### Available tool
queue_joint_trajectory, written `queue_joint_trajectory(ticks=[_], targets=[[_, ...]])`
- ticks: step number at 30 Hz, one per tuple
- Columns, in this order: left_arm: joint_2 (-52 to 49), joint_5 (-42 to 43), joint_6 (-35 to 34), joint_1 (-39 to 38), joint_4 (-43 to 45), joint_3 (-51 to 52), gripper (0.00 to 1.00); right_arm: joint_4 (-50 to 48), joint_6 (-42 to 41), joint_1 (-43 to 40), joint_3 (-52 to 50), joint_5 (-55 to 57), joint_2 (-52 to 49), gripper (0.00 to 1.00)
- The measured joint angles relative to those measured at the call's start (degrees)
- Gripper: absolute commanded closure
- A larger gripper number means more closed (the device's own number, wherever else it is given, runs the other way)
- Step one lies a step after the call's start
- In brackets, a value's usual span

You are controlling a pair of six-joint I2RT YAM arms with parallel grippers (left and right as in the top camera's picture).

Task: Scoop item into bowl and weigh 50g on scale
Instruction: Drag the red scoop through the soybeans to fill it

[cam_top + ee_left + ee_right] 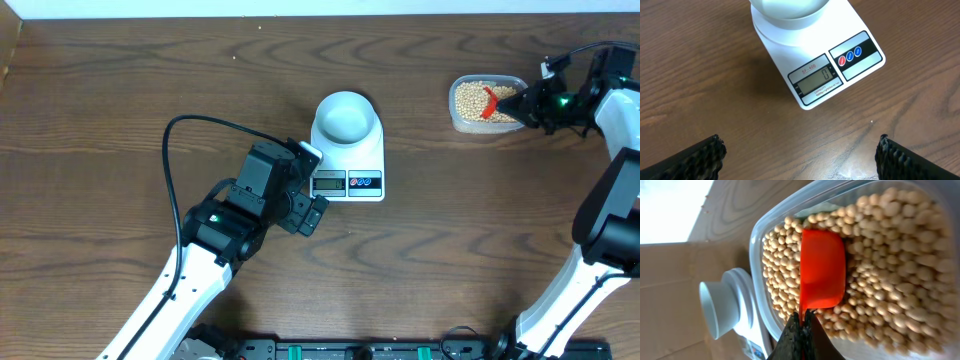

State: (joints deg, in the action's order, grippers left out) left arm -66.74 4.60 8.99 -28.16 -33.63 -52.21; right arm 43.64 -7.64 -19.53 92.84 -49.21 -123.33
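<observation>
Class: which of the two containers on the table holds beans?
The clear rectangular plastic tub, far right, full of small tan beans with a red-orange plastic scoop in it. The pale round bowl on the flat white scale is empty.

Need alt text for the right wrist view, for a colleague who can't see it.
The right claw pinches the handle of a red scoop lying on the beans in a clear tub. Beyond the tub, the bowl sits on the scale.

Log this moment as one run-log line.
right gripper: shut on handle of red scoop, scoop in beans in clear tub | left gripper: open, by scale | bowl: on scale, empty | display: 0
</observation>
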Motion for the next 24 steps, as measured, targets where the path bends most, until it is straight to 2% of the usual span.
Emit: queue_joint_trajectory(ticks=[24], targets=[[0.0, 0.0, 0.0, 0.0, 0.0, 0.0, 0.02, -0.2, 2.3, -6.4, -0.7, -15.5, -2.2, 0.99]])
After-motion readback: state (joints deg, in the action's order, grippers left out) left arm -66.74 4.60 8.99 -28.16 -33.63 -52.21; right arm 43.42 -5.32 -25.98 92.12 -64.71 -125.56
